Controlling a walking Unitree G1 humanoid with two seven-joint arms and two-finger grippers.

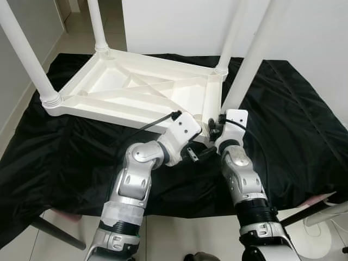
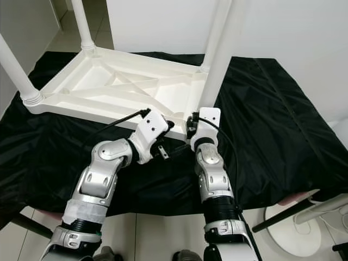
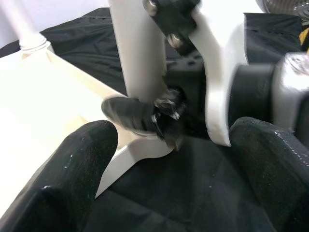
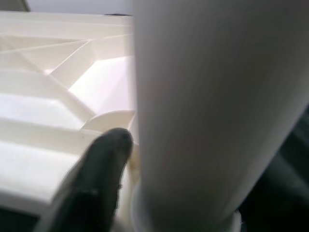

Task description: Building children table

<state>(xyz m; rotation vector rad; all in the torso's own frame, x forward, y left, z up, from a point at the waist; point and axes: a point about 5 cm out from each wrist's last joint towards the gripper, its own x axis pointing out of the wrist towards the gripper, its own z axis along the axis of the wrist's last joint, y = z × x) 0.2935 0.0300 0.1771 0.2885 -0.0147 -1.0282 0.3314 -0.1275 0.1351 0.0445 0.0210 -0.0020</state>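
A white plastic children's table [image 1: 136, 87] lies upside down on a black cloth [image 1: 293, 119], with its legs pointing up. At the near right corner stands a white table leg [image 1: 255, 54], seated in its socket. My right gripper [image 1: 215, 128] is shut around the base of this leg; one black finger [image 4: 104, 169] presses against it beside the table's ribbed underside. My left gripper [image 1: 204, 154] hovers just left of that corner, low over the cloth. It is open, with its fingers [image 3: 77, 164] wide apart and nothing between them, facing the leg [image 3: 137, 53] and the right gripper.
Three other legs stand at the near left [image 1: 27, 54], far left [image 1: 97, 24] and far right [image 1: 231, 35] corners. The cloth covers another table, which stands on a pale tiled floor [image 1: 179, 236]. A white wall [image 1: 179, 24] rises behind. A white round stand base [image 2: 296, 231] and dark rod [image 2: 285, 215] sit at right.
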